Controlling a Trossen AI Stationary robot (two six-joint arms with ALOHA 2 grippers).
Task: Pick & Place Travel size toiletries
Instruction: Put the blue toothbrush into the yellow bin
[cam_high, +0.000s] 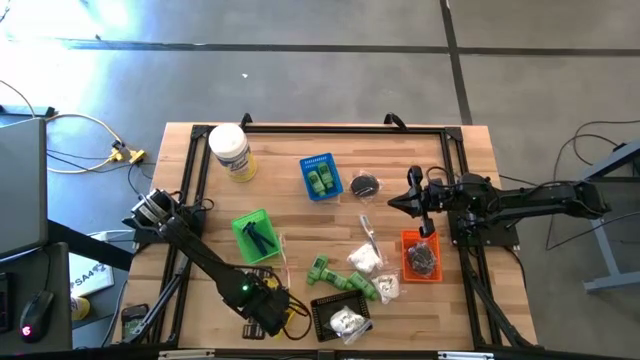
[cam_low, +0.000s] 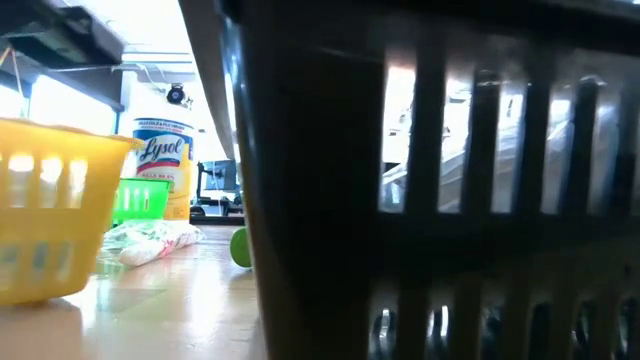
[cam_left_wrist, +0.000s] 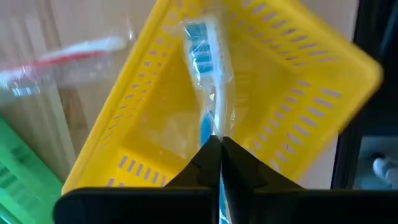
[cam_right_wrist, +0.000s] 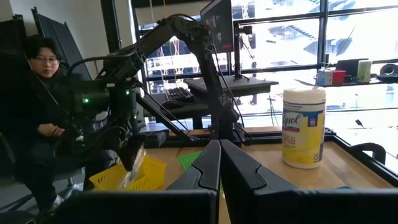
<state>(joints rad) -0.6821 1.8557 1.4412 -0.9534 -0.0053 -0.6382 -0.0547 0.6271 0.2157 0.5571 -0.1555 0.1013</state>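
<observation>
- The left claw (cam_left_wrist: 219, 146) is over the yellow basket (cam_left_wrist: 298, 99) at the near left edge of the bench (cam_high: 300, 215), its fingers pinched together on a wrapped toothbrush (cam_left_wrist: 204, 74) with blue bristles that stands inside the basket.
- In the right wrist view, the same wrapped piece hangs from the left claw (cam_right_wrist: 132, 163) above the yellow basket (cam_right_wrist: 146, 177).
- The right claw (cam_high: 398, 203) hovers at the far right of the bench with its fingers pressed shut and nothing between them.
- Just near of it, an orange basket (cam_high: 420, 257) holds dark pieces.
- A blue basket (cam_high: 320, 176) towards the far side holds two green bottles (cam_high: 320, 180).
- A green basket (cam_high: 256, 237) left of the middle holds a dark item.
- A black basket (cam_high: 340, 318) at the near edge holds white packets (cam_high: 347, 320).
- Loose green bottles (cam_high: 345, 280) and a white packet (cam_high: 365, 258) lie on the bench between the black and orange baskets.
- A wipes canister (cam_high: 230, 152) with a yellow label lies at the far left.
- A person (cam_right_wrist: 37, 118) sits beyond the bench.
</observation>
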